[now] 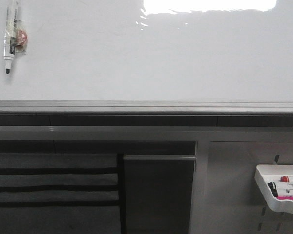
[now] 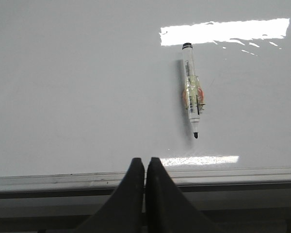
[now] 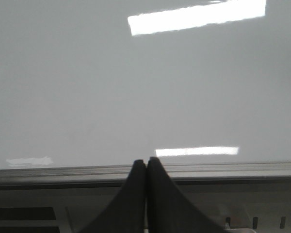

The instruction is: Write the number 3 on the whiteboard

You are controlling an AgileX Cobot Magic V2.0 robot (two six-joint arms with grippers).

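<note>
Whiteboard (image 1: 151, 58) unmarked; marker (image 1: 10, 38) stuck on it, tip down. Left end effector (image 2: 145, 167) and right end effector (image 3: 146, 167) both pressed together, holding nothing.

Whiteboard (image 1: 151, 58) ahead of me: glossy, smooth white, throwing hard glare patches. Its lower edge rail (image 1: 146, 106) looks like brushed grey metal, dull sheen. Marker (image 1: 11, 36) on the board: white plastic barrel, wrapped midway in clear shiny tape. Perforated panel (image 1: 234, 185) at lower right: matt grey metal. Tray (image 1: 271, 195) on it: smooth white plastic. My left gripper (image 2: 145, 167) and right gripper (image 3: 146, 167): matt black fingers, plastic-looking, pressed together.
</note>
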